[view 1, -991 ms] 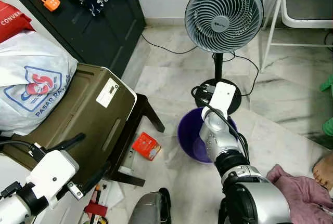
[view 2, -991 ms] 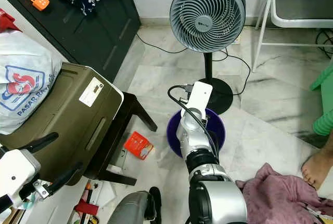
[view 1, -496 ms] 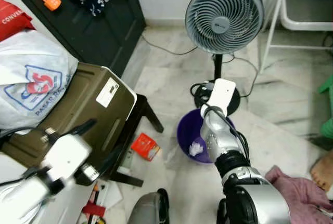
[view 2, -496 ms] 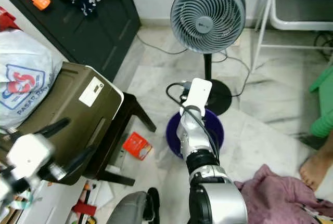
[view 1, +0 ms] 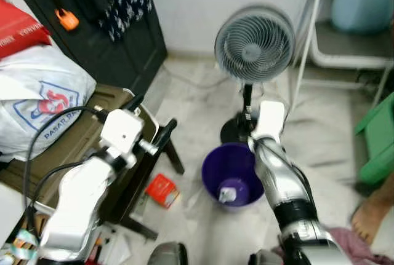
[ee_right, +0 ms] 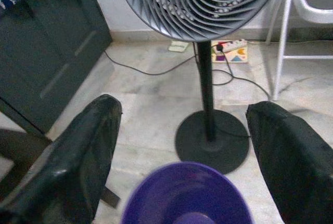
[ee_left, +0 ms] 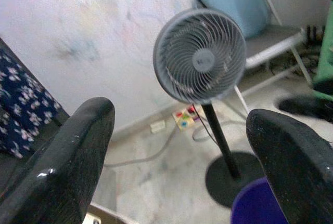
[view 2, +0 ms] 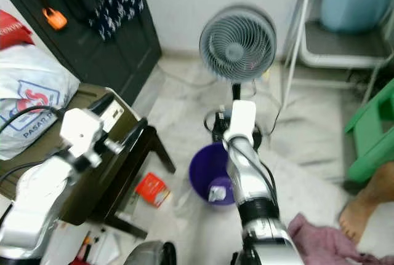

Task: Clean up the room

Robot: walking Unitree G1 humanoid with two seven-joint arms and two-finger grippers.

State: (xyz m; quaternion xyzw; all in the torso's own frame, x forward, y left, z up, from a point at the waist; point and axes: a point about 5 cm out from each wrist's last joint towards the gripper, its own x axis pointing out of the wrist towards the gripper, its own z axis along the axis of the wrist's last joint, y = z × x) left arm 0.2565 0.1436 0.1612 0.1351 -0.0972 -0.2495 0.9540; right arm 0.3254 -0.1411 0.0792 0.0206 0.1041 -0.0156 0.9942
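A round purple plastic bucket (view 1: 233, 176) sits on the pale marble floor (view 1: 326, 154) before me, a small crumpled white scrap (view 1: 226, 195) inside it. Behind it stands a grey pedestal fan (view 1: 253, 47). To my left lies a flat red packet (view 1: 161, 190), beside an olive hard-shell suitcase (view 1: 77, 145) bearing a white printed plastic bag (view 1: 37, 105).

My left gripper (ee_left: 182, 167) and my right gripper (ee_right: 184, 167) have fingers of black plastic with a dull sheen, spread wide. My arms are brushed silver metal. The purple bucket (view 1: 215, 170) looks like smooth glossy plastic. The fan (view 1: 253, 45) has a grey plastic grille and matt black base. The floor (ee_right: 151, 94) is polished pale marble. The bag (view 1: 37, 108) is crinkled white plastic.
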